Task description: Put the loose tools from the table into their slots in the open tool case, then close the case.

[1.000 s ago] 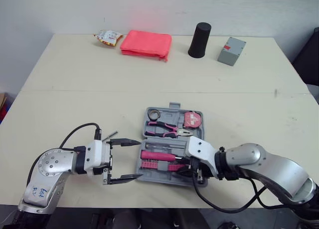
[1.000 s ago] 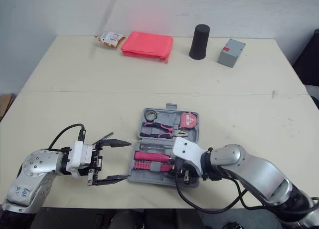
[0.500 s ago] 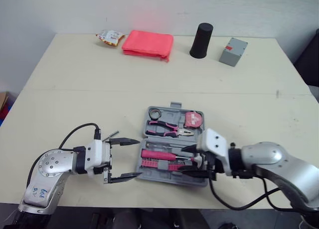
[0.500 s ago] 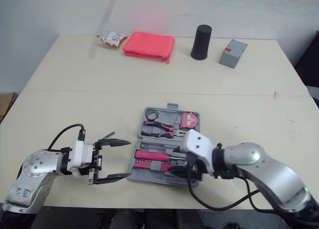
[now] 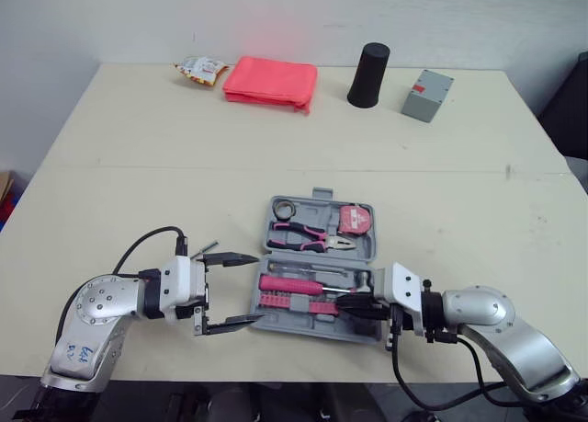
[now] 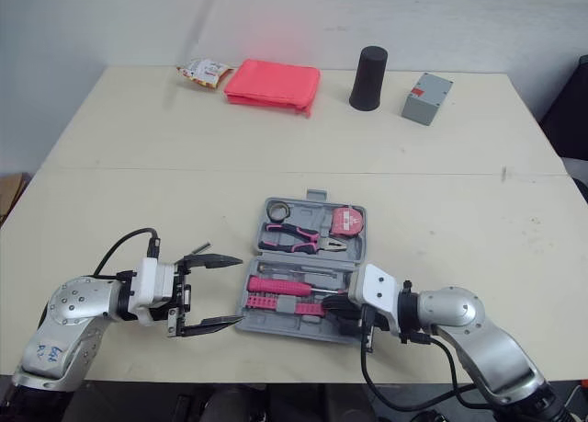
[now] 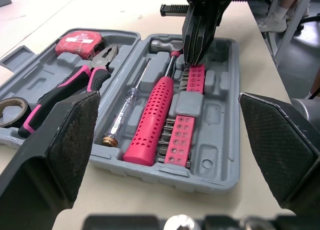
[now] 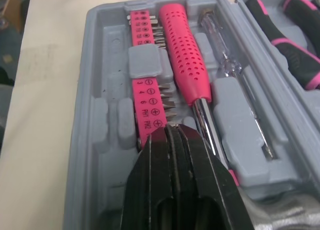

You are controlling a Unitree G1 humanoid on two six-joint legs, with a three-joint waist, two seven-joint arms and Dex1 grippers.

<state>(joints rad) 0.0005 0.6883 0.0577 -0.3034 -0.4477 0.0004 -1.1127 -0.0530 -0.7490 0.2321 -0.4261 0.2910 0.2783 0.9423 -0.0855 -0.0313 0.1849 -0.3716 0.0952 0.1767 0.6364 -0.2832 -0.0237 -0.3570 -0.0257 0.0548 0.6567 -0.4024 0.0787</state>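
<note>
The grey plastic tool case lies open near the front edge of the tabletop, about midway along it. A pink-handled hammer, a clear tester and pink bit strips sit in the near half, and pink-and-black pliers and a tape measure sit in the far half. The right gripper has its two black fingers pressed together on nothing, their tips low over the end of the bit strip at the case's right front corner. Half a second ago it hung over that half with its fingers parted, so it has drawn back a little and closed. That suggests the seating of the hammer is finished. The left gripper has stayed wide apart and empty at the case's left front corner. A small slender metal piece lies on the tabletop just beyond it, too small to identify; if it is a loose tool, it must go in before the lid comes over. Along the far edge rest a snack packet, a red fabric pouch, a black cup and a grey box.
</note>
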